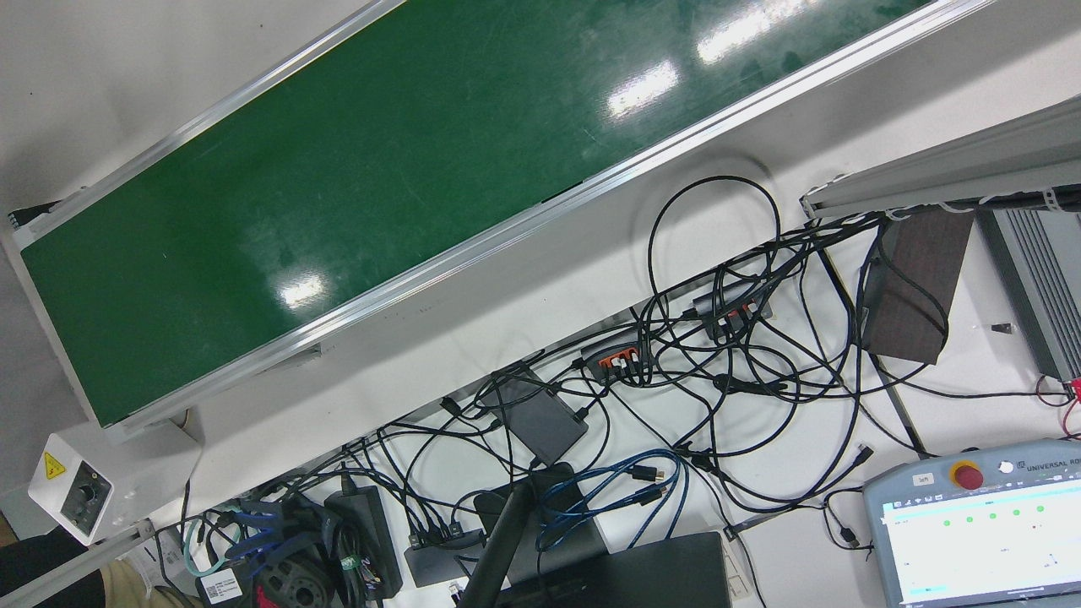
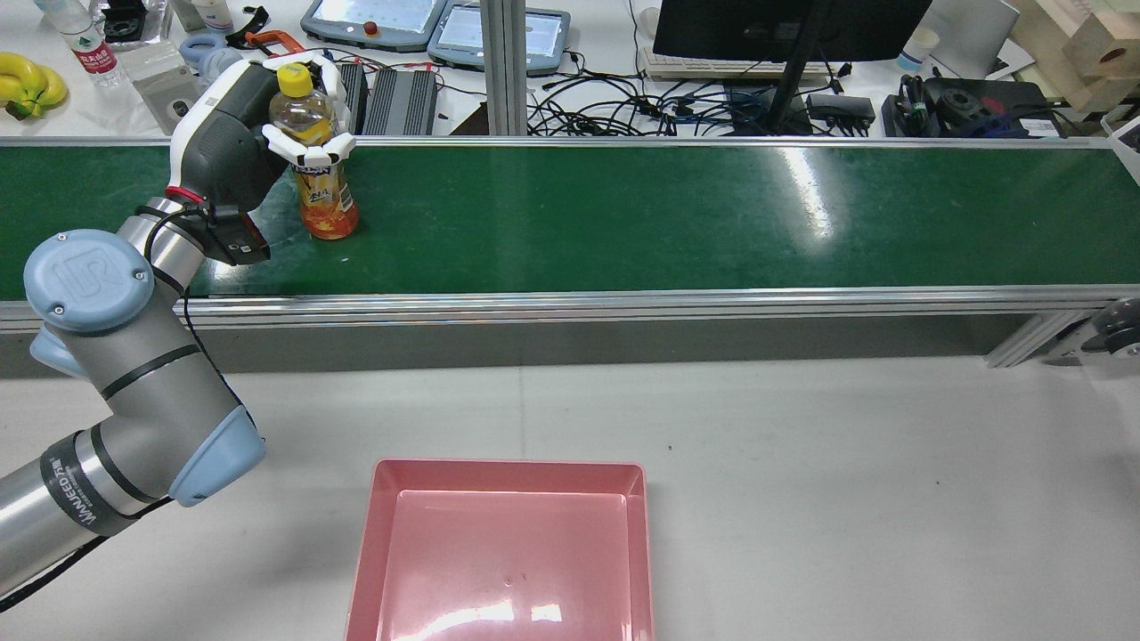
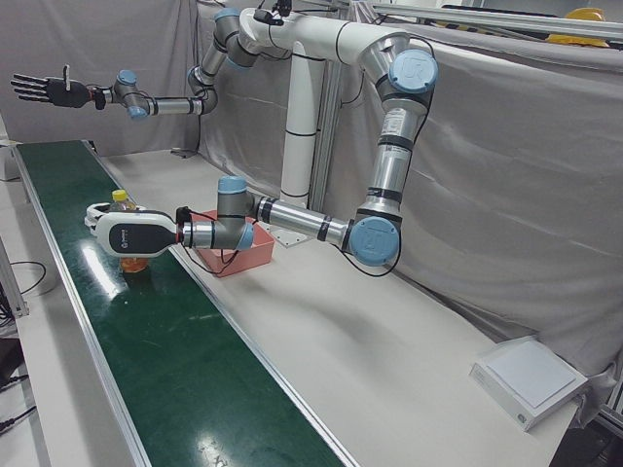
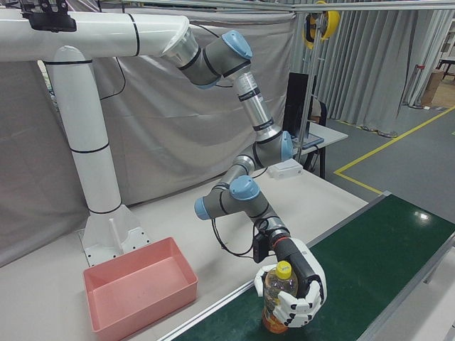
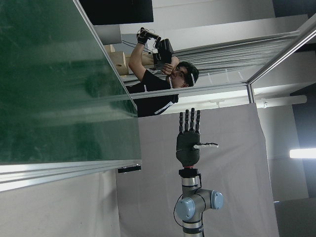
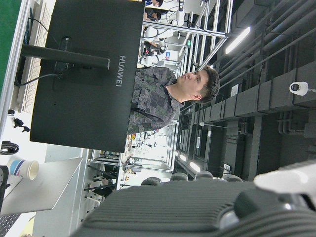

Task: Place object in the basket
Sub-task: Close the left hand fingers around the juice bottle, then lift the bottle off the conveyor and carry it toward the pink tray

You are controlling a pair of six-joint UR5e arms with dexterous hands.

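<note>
Upright bottle [image 2: 322, 169] in left hand [image 2: 233, 142], basket [image 2: 503, 556] apart

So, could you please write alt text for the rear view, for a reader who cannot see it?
The robot's white and grey left hand wraps its fingers around an upright yellow-capped plastic bottle of orange drink standing on the green conveyor belt. An empty pink rectangular plastic basket sits on the grey table nearer the camera.
</note>
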